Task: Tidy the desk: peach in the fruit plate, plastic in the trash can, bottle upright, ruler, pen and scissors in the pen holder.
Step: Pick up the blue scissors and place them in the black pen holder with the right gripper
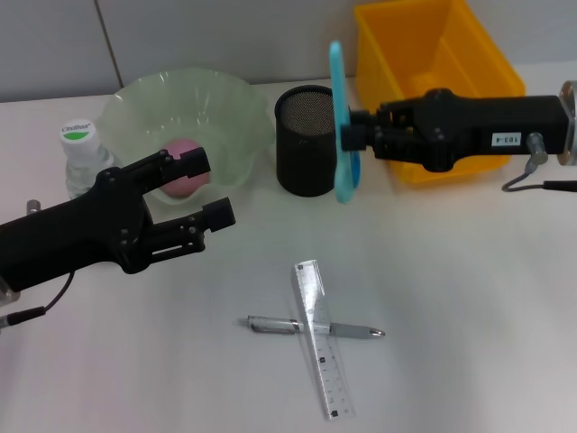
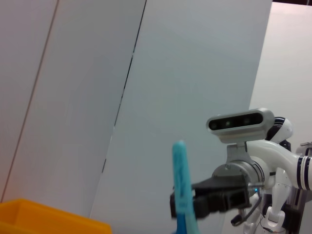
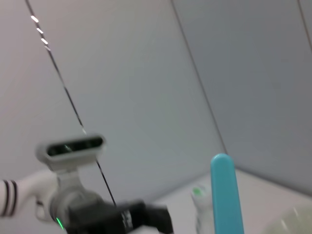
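Fingers of the right gripper (image 1: 350, 135) clamp the scissors (image 1: 342, 126) upright beside the holder (image 1: 306, 140); left gripper (image 1: 202, 188) spread wide. Only the head view shows the peach (image 1: 183, 179) in the plate (image 1: 153, 104).

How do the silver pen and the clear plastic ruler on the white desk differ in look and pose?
The slim silver metal pen is opaque and round-bodied; the clear plastic ruler is flat, wider, transparent, with printed black scale marks. The pen lies nearly sideways across the head view; the ruler runs more toward the robot. The ruler lies over the pen where they cross. Both rest flat on the white desk, outside the black mesh pen holder.
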{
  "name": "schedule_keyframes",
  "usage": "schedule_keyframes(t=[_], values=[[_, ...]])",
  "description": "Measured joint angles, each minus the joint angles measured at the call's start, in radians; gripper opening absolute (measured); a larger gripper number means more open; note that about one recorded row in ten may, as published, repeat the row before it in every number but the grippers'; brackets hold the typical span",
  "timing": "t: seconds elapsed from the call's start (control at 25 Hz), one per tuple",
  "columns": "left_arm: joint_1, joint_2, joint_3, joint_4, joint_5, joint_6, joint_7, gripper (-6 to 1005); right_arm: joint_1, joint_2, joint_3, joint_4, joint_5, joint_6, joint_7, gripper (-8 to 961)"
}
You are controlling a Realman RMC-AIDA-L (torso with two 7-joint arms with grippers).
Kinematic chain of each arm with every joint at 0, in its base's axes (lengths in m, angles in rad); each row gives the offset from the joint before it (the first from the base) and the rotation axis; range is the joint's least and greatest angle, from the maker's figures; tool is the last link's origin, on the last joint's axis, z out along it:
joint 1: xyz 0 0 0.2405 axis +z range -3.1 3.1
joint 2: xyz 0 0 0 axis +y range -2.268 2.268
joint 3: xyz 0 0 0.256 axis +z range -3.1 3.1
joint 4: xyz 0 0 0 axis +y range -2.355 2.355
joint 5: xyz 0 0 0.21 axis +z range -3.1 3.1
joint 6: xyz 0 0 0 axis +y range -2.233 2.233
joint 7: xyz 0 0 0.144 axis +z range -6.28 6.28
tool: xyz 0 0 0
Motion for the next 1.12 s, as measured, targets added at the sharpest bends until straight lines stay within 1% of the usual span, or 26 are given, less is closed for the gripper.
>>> schedule_keyframes(t=[0.08,0.12,0.2,0.32,0.48,0.56,0.72,0.76,0.8,0.84,0.88,0.92,0.96,1.0,1.12], values=[[0.000,0.003,0.000,0.000,0.003,-0.002,-0.014,834,0.014,-0.008,0.003,0.071,0.058,-0.001,-0.065,224],[0.000,0.003,0.000,0.000,0.003,-0.002,-0.014,834,0.014,-0.008,0.003,0.071,0.058,-0.001,-0.065,224],[0.005,0.005,0.000,0.000,0.003,-0.004,-0.021,834,0.018,-0.013,0.025,0.147,0.147,0.013,-0.164,224],[0.009,0.005,-0.001,0.000,0.002,-0.007,-0.021,834,0.018,-0.013,0.029,0.149,0.152,0.020,-0.181,224],[0.013,0.003,0.000,-0.001,0.002,-0.009,-0.020,833,0.016,-0.011,0.031,0.128,0.152,0.071,-0.206,223],[0.015,0.001,0.000,-0.009,0.002,-0.010,-0.017,833,0.003,-0.004,0.026,0.094,0.145,0.133,-0.244,223],[0.015,0.001,-0.002,-0.020,-0.001,-0.011,-0.013,833,-0.017,-0.001,0.022,0.050,0.138,0.172,-0.311,223],[0.015,0.000,-0.001,-0.020,-0.001,-0.012,-0.012,833,-0.030,-0.001,0.022,0.008,0.132,0.194,-0.365,223],[0.015,0.000,-0.001,-0.020,-0.001,-0.012,-0.012,833,-0.030,-0.001,0.022,0.008,0.132,0.194,-0.365,223],[0.015,0.000,-0.001,-0.021,-0.001,-0.014,-0.012,833,-0.041,0.001,0.022,-0.039,0.124,0.219,-0.417,223],[0.016,0.000,0.000,-0.021,-0.001,-0.015,-0.010,833,-0.041,0.001,0.022,-0.039,0.124,0.219,-0.417,223],[0.017,0.000,0.000,-0.021,-0.001,-0.017,-0.007,833,-0.047,0.003,0.021,-0.068,0.119,0.239,-0.451,223],[0.020,-0.001,0.000,-0.023,-0.001,-0.020,0.004,833,-0.060,0.012,0.020,-0.117,0.113,0.277,-0.528,223],[0.020,-0.001,0.000,-0.023,-0.001,-0.020,0.004,833,-0.060,0.012,0.020,-0.117,0.113,0.277,-0.528,223],[0.027,-0.002,0.000,-0.026,-0.001,-0.031,0.028,832,-0.080,0.026,0.007,-0.184,0.106,0.338,-0.671,223]])
